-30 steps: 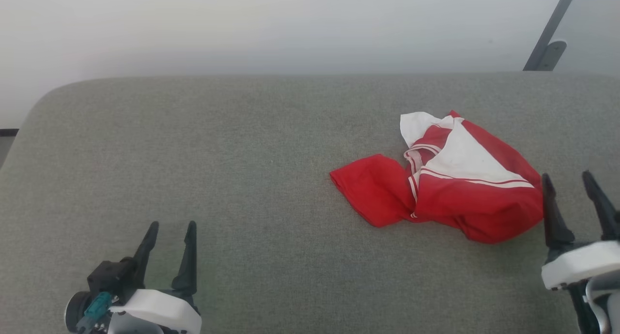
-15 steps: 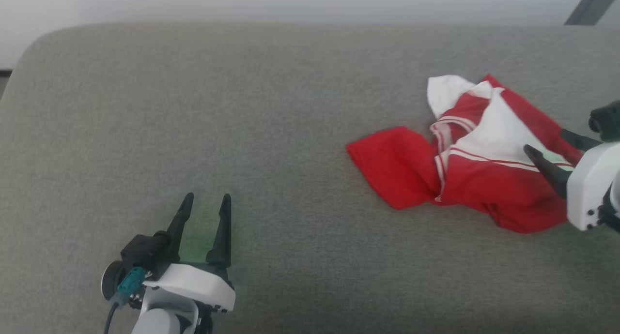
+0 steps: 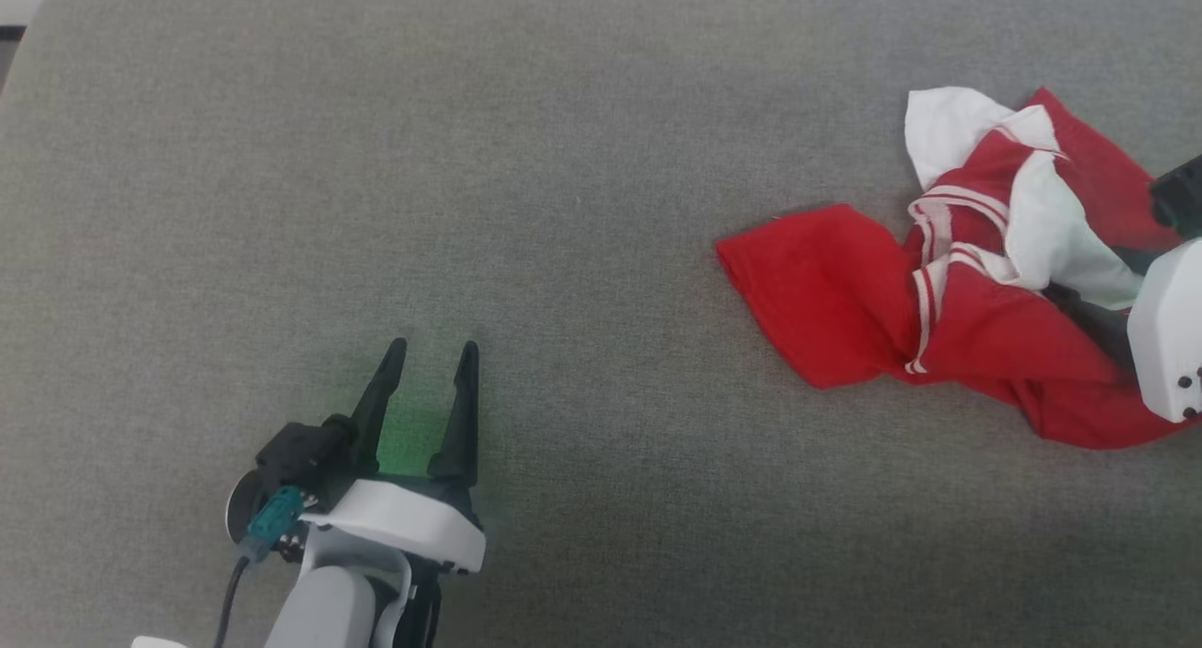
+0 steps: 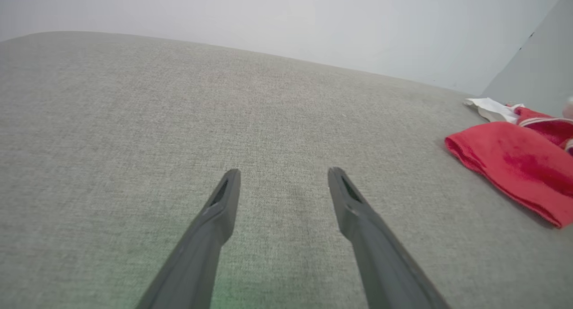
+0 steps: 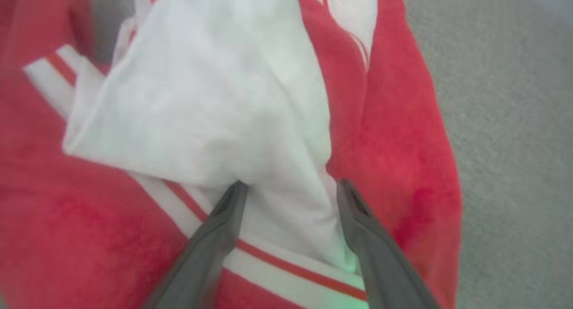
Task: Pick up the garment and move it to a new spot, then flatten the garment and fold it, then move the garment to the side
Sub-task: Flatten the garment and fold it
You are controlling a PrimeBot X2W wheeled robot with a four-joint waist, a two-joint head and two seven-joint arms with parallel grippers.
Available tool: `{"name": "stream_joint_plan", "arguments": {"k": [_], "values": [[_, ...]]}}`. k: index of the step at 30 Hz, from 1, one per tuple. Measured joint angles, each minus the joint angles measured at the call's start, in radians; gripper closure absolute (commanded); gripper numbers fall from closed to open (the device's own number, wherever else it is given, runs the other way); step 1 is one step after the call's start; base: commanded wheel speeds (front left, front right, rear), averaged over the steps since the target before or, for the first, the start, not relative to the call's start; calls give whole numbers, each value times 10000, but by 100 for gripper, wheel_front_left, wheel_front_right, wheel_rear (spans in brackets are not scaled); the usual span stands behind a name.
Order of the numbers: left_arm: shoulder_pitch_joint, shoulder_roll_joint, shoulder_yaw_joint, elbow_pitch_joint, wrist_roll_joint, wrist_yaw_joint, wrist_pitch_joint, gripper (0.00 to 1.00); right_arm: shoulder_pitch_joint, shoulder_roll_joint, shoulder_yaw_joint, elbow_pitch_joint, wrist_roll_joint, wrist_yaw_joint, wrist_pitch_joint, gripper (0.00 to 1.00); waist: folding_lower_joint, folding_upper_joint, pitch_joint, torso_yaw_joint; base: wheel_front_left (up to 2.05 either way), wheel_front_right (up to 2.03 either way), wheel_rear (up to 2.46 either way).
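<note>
Garment (image 3: 826, 282) crumpled at 3 o'clock, not yet lifted; right gripper (image 5: 290, 186) astride it, left gripper (image 3: 433, 347) idle, both jaws spread.

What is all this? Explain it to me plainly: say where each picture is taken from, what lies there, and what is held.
This is a robot with two arms. Each arm ends in jaws made of two long dark fingers.

The wide picture comes from a camera on its head, looking down on a grey padded surface. The other two come from cameras on the wrists, each looking along its own arm's fingers.

One crumpled garment lies on the surface. It is red, with white parts and striped trim.

The left jaws stand open, their fingers over bare surface, well apart from the garment, holding nothing.

The right jaws are open too. Their fingers reach into the garment with a white fold between them, but they have not closed, so nothing is held yet.
</note>
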Motion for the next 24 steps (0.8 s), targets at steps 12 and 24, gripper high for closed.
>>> {"name": "stream_joint_plan", "arguments": {"k": [12, 24], "values": [[-158, 0, -242, -61, -251, 259, 0, 0, -872, -407, 1229, 328, 786, 0, -677, 100, 0, 0, 242, -188, 0, 0, 0], [-384, -2, -113, -360, -73, 226, -2, 0, -316, -1801, -370, 1712, 2537, 0, -2460, 100, 0, 0, 433, -776, 0, 0, 0]]}}
